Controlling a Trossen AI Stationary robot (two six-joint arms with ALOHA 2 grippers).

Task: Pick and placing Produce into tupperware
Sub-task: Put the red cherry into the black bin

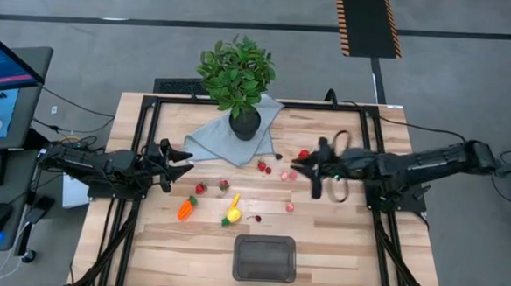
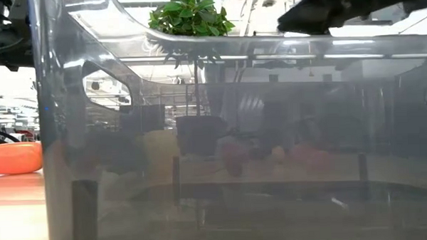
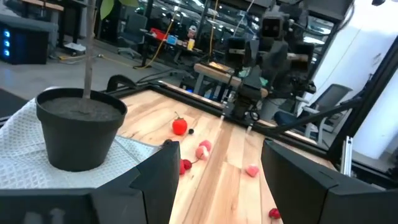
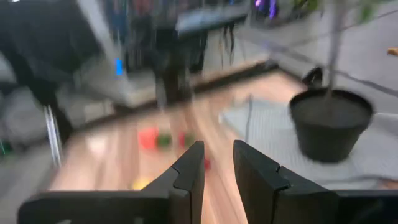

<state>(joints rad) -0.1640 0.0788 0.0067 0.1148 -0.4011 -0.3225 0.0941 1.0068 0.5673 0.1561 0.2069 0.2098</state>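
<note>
The tupperware (image 1: 265,258), a clear grey tub, stands near the table's near edge and fills the low view (image 2: 235,133). Produce lies scattered at mid-table: an orange carrot (image 1: 186,209) (image 2: 12,157), a yellow banana and lemon (image 1: 232,214), red strawberries (image 1: 200,188) (image 1: 261,166) (image 3: 180,126), and pink berries (image 1: 289,174) (image 3: 203,149). My left gripper (image 1: 180,161) (image 3: 217,180) hovers open at the table's left, pointing right. My right gripper (image 1: 314,171) (image 4: 217,155) hovers right of the pink berries, pointing left, with a narrow gap between its fingers and nothing in it.
A leafy green plant (image 1: 237,72) in a black pot (image 1: 244,123) (image 3: 78,127) (image 4: 329,124) stands on a light blue-grey cloth (image 1: 225,141) at the table's far middle. A black frame (image 1: 142,128) borders the table's left, far and right sides. Bare wood lies around the tub.
</note>
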